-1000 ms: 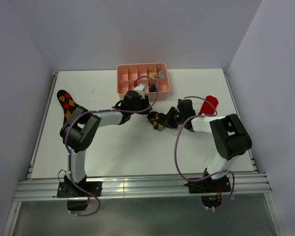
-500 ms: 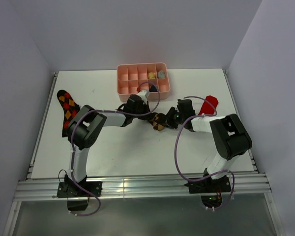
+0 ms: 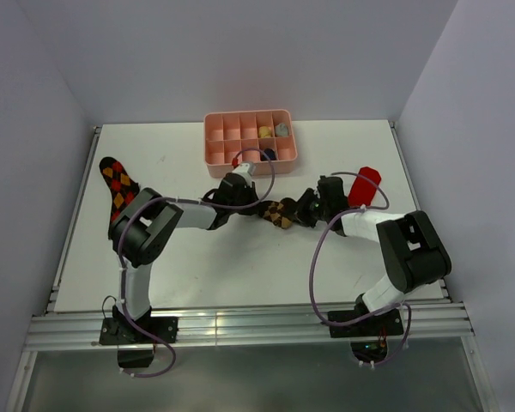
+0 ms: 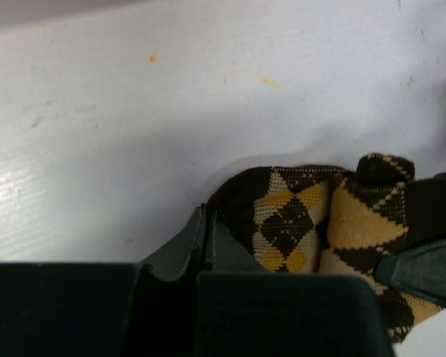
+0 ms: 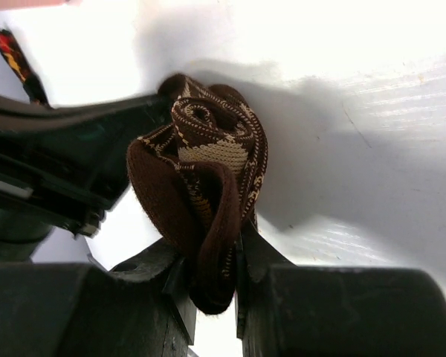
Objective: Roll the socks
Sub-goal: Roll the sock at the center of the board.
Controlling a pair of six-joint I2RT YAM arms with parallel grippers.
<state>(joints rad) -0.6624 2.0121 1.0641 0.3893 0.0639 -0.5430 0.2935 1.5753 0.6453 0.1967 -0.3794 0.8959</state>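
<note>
The tan argyle sock (image 3: 279, 213) lies partly rolled at the table's middle. My right gripper (image 3: 303, 209) is shut on its folded end; the right wrist view shows the roll (image 5: 208, 141) spiralling above the jaws (image 5: 212, 275). My left gripper (image 3: 254, 206) is shut on the sock's left edge (image 4: 305, 216). The red-orange argyle sock (image 3: 116, 184) lies flat at the far left. The red sock (image 3: 365, 184) lies behind the right arm.
The pink compartment tray (image 3: 219, 137) stands at the back middle with a few small items in its cells. The left arm's cable loops just in front of it. Grey walls close in on both sides.
My left gripper has moved down to the sock's left edge. The right gripper and the sock have shifted slightly right.
</note>
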